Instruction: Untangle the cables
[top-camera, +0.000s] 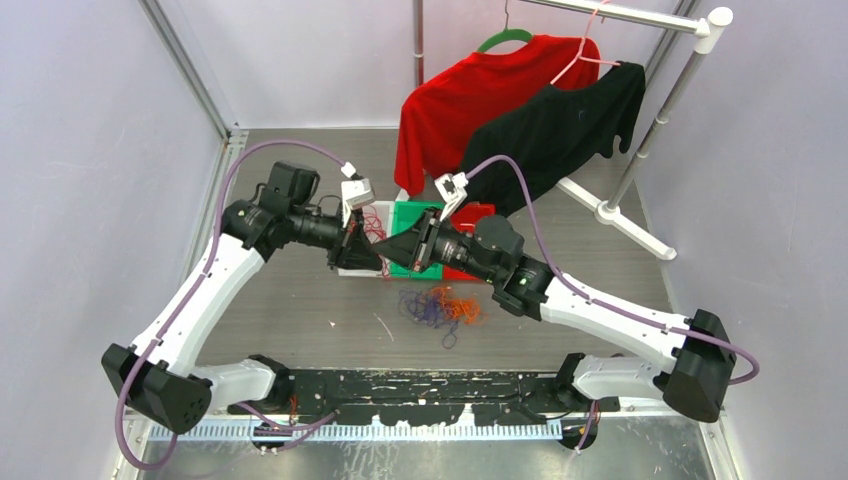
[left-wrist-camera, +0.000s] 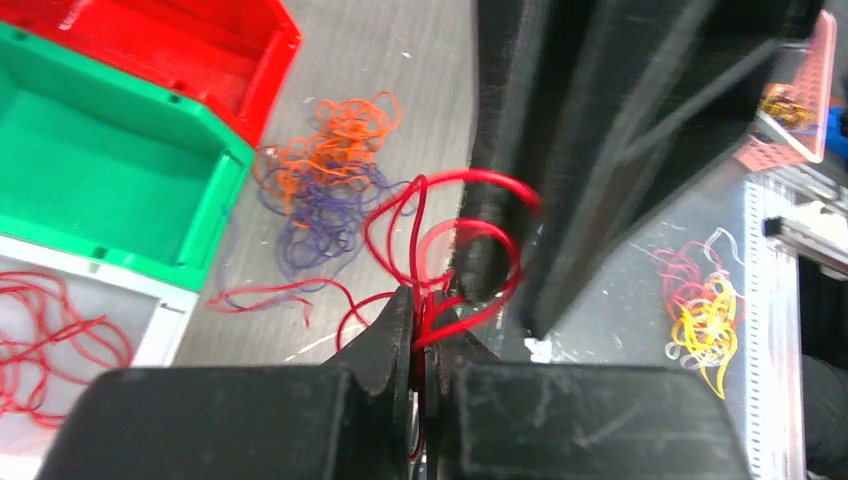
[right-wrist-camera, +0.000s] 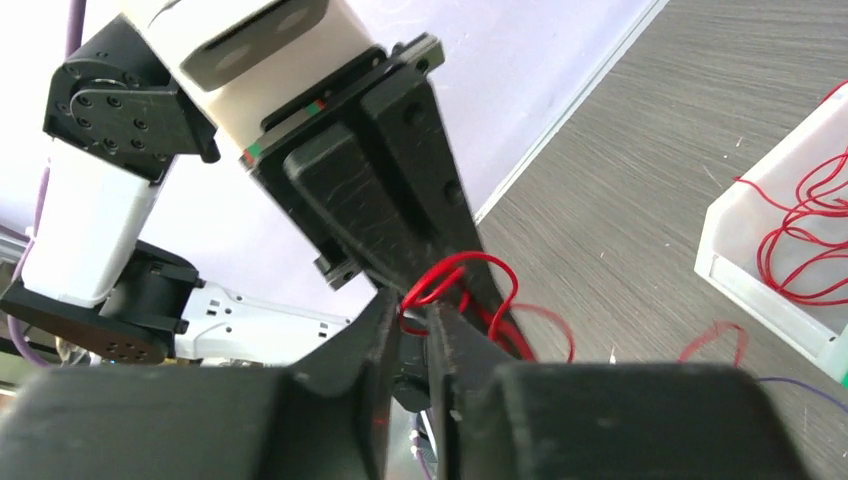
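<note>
The cables (top-camera: 440, 305) lie mostly as an orange-and-purple knot on the table (top-camera: 300, 310), near the green bin (left-wrist-camera: 215, 215), while one red cable (left-wrist-camera: 440, 250) is held up between the two arms. The left gripper (left-wrist-camera: 425, 335) and the right gripper (right-wrist-camera: 412, 325) are each pinched almost closed on that red loop, tip close to tip. Some red strands (left-wrist-camera: 60, 330) already lie in the white bin (left-wrist-camera: 165, 315), yet the green bin shows nothing inside, so I judge the job barely begun, with most of the knot left.
</note>
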